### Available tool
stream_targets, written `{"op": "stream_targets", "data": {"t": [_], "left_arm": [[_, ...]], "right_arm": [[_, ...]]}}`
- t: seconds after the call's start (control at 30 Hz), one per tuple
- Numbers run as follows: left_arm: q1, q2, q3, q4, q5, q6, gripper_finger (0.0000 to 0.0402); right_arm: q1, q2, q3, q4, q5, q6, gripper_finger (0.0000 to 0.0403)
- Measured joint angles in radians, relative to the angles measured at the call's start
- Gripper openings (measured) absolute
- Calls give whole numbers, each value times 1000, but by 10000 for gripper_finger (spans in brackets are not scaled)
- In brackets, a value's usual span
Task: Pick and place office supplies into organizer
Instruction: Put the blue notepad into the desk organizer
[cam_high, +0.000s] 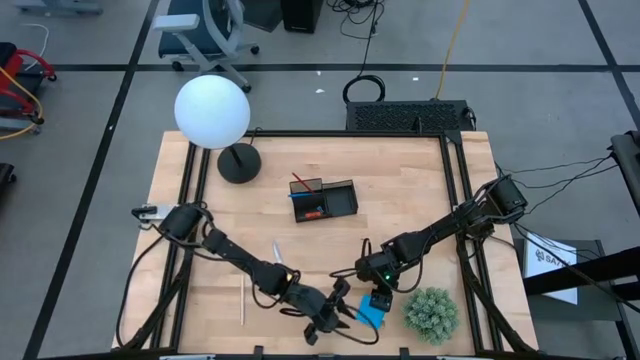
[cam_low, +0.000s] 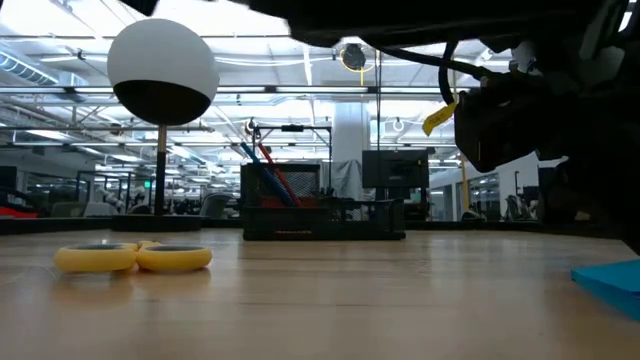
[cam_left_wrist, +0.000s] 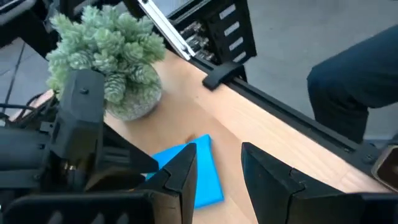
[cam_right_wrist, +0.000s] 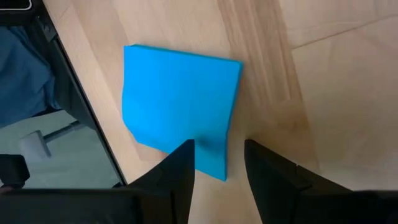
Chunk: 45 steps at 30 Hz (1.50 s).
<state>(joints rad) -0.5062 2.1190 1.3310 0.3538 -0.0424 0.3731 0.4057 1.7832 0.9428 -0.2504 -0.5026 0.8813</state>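
Note:
The blue square notepad (cam_high: 372, 314) (cam_right_wrist: 180, 99) lies flat near the table's near edge, left of the green plant ball (cam_high: 432, 312). My right gripper (cam_high: 378, 296) (cam_right_wrist: 219, 155) hangs open just above the notepad's far edge, clear of it. My left gripper (cam_high: 345, 318) (cam_left_wrist: 219, 168) stands open close to the notepad (cam_left_wrist: 202, 174) on its left side, without touching it. The black organizer (cam_high: 323, 198) (cam_low: 322, 205) sits mid-table with red and blue pens in it. Yellow scissors handles (cam_low: 135, 258) lie on the wood. A pale pencil (cam_high: 242, 298) lies at the near left.
A lamp with a white globe (cam_high: 212, 110) and a round black base (cam_high: 238, 163) stands at the far left. A black frame rail (cam_left_wrist: 286, 112) runs along the near edge. A person's dark trouser leg (cam_left_wrist: 360, 74) shows just beyond it. Bare wood lies between organizer and notepad.

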Motion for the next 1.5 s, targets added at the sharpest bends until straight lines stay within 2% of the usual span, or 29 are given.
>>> {"op": "stream_targets", "data": {"t": [0.23, 0.67, 0.83, 1.1, 1.5], "left_arm": [[29, 78, 22, 5, 66, -35, 124], [12, 258, 269, -99, 131, -39, 124], [30, 282, 277, -117, 134, -40, 124], [77, 291, 278, -124, 200, -77, 124], [84, 291, 278, -119, 190, -61, 124]], "right_arm": [[0, 2, -1, 12, -3, -3, 134], [-1, 5, -3, 86, -13, 27, 134], [2, 6, -3, 121, -47, 49, 134], [1, 6, -3, 112, -48, 29, 134], [1, 4, -2, 126, -73, 15, 134]]}}
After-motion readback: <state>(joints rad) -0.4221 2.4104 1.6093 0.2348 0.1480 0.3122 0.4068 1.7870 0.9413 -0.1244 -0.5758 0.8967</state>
